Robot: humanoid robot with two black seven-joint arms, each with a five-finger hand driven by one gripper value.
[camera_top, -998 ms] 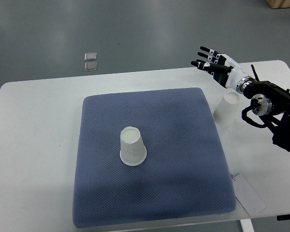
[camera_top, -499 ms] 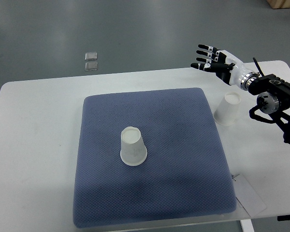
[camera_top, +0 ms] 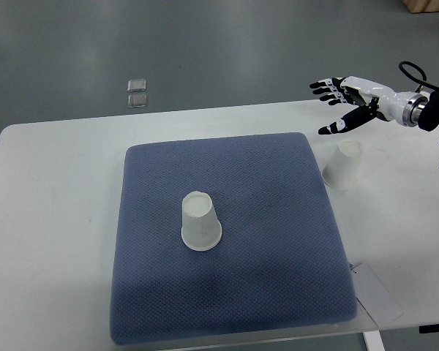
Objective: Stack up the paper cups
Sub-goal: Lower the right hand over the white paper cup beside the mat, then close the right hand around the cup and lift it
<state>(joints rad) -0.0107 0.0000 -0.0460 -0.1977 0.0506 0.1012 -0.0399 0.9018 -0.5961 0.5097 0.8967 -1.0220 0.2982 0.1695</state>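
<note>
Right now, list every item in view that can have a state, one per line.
Cup on the mat: upside down, standing alone, unstacked.
Cup on the table: upside down, beside the mat's right edge, unstacked.
Right robot hand: open, fingers spread, holding nothing, above the second cup.
Blue mat: lying flat on the white table.

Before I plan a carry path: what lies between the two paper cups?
In the top view, only blue mat and a strip of white table separate the cup on the mat from the cup on the table.
</note>
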